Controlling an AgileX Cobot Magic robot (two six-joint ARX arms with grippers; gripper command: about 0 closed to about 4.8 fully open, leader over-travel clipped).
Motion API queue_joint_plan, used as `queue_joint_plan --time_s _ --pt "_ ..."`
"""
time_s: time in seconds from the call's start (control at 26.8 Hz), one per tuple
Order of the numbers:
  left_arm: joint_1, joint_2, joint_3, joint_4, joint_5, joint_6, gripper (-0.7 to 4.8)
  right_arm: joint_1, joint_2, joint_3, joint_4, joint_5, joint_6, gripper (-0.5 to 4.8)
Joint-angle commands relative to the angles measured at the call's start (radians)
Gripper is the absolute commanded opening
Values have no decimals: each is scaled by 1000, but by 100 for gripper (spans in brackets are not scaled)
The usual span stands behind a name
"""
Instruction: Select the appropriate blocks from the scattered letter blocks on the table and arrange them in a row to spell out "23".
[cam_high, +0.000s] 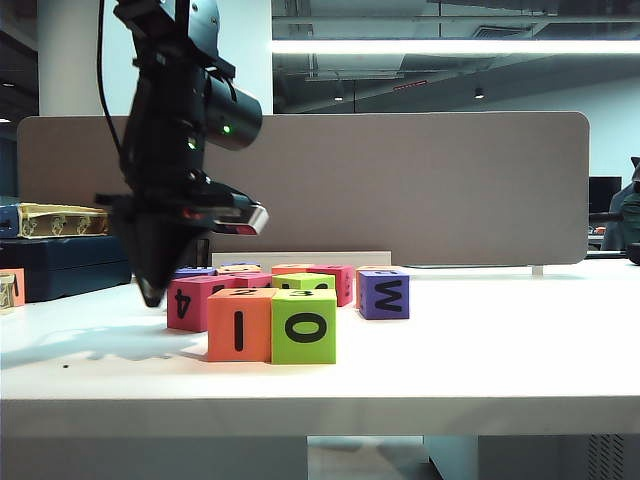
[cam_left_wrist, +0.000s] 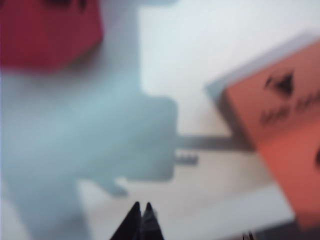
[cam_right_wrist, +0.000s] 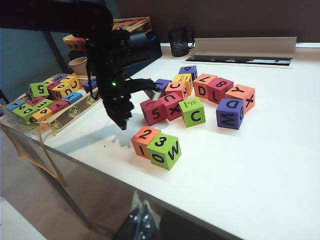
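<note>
Nearest the front edge of the white tabletop, the orange foam cube and the lime-green foam cube stand touching side by side. The right wrist view shows "2" on the orange top and "3" on the green top, so the row reads "23". The placing step appears finished; what remains is judged to be withdrawal.

The left gripper hangs just beside the orange cube, on the side away from the green one, above bare tabletop, its fingers pressed together and holding nothing. The next move calls for a clean lift away without nudging the pair. The right gripper sits well back from the work, over the tabletop's edge; its fingers look pressed together and empty.

Behind the pair lies the loose cluster of pink, purple, orange and green foam cubes, among them a pink "4" cube and a purple "M" cube. Beyond stand a grey partition screen, a side tray of spare cubes, and a dim office ceiling.
</note>
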Motion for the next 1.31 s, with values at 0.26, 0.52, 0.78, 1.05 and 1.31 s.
queue_joint_plan --time_s 0.26,0.52,0.78,1.05,1.31 --pt "-60 -122 30 -134 222 37 -6 -1 2 0 11 1 -3 -1" --pt "-138 -290 29 -54 215 19 -6 -1 2 -24 11 0 -2 -1" --pt "-209 -510 21 -3 121 -46 -6 -1 2 -33 12 0 -2 -1" --pt "-256 -688 -105 3 43 -111 -6 0 2 -33 11 -68 10 -1" --pt "-301 -885 -336 70 -43 -173 -6 0 2 -32 -50 -149 10 -1"
